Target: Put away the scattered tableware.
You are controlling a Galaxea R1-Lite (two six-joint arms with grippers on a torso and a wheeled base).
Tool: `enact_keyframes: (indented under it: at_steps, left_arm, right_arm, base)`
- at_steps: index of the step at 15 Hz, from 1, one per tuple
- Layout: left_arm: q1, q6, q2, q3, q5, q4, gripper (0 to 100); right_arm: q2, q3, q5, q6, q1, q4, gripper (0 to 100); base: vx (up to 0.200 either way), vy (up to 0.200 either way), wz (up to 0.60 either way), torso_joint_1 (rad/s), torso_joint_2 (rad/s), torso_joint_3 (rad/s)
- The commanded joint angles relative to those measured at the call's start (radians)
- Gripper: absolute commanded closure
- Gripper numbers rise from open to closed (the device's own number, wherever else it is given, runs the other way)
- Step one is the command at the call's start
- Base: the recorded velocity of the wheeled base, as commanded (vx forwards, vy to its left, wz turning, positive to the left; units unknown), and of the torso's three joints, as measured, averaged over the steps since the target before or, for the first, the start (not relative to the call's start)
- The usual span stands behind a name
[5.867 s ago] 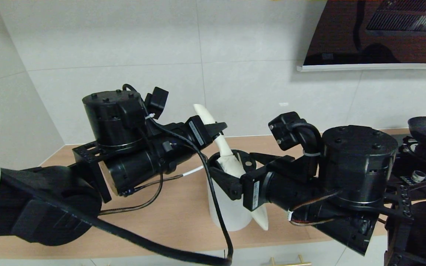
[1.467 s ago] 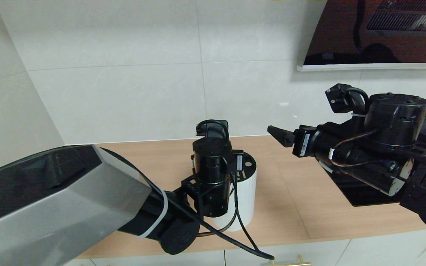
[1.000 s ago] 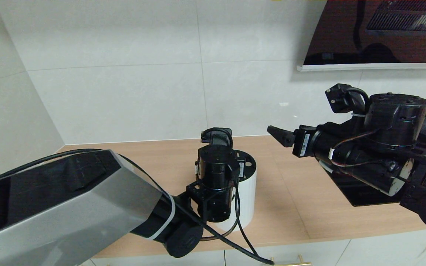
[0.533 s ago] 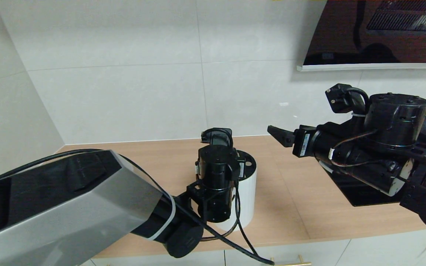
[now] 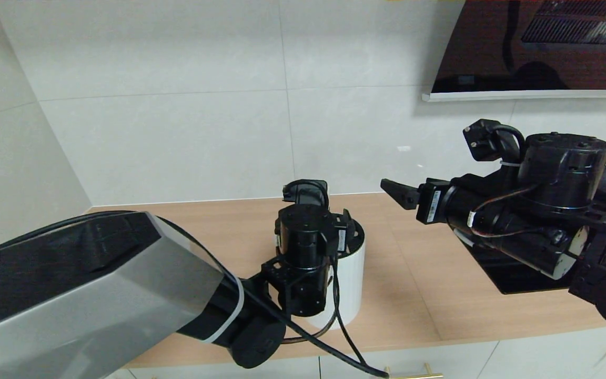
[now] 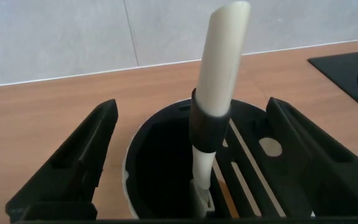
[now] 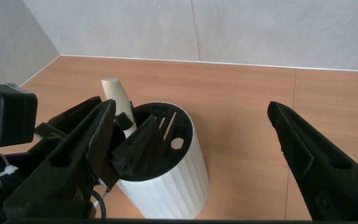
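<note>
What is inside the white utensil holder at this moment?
A cream-handled utensil stands in the round opening of the white holder, handle sticking up. Narrow slots lie beside it. Its lower end is hidden in the dark interior.

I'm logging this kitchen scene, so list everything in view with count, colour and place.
Utensil holder: one, white with black slotted top, on the counter.
Utensil: one, cream handle with black band, standing in the holder.
Counter: one, light wood, along the tiled wall.
Cooktop: one, black, on the counter's right.
Range hood: one, dark, upper right.
Left hand: black, open, astride the utensil's handle.
Right hand: black, open, raised right of the holder.
</note>
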Motion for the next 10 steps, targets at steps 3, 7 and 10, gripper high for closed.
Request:
enact_keyframes:
  at_steps: [3,7,10]
  left_arm:
    - [-0.012,0.001,-0.28,0.134,-0.092,-0.013,0]
    - [-0.009,0.034,-0.554,0.291,-0.257,0.029,0]
    - [0.078,0.049,-0.83,0.323,-0.296,0.144,0]
  right_arm:
    - [-0.03,-0.002,0.0,-0.001,-0.001,-0.002,0]
    - [-0.088,-0.003,-0.009,-0.003,-0.001,-0.002,0]
    - [-0.273,0.069,-0.075,-0.035,-0.027,0.0,0]
  base:
    - [0.0,0.0,0.0,0.0,0.0,0.0]
    - [0.0,0.0,0.0,0.0,0.0,0.0]
    - [0.0,0.0,0.0,0.0,0.0,0.0]
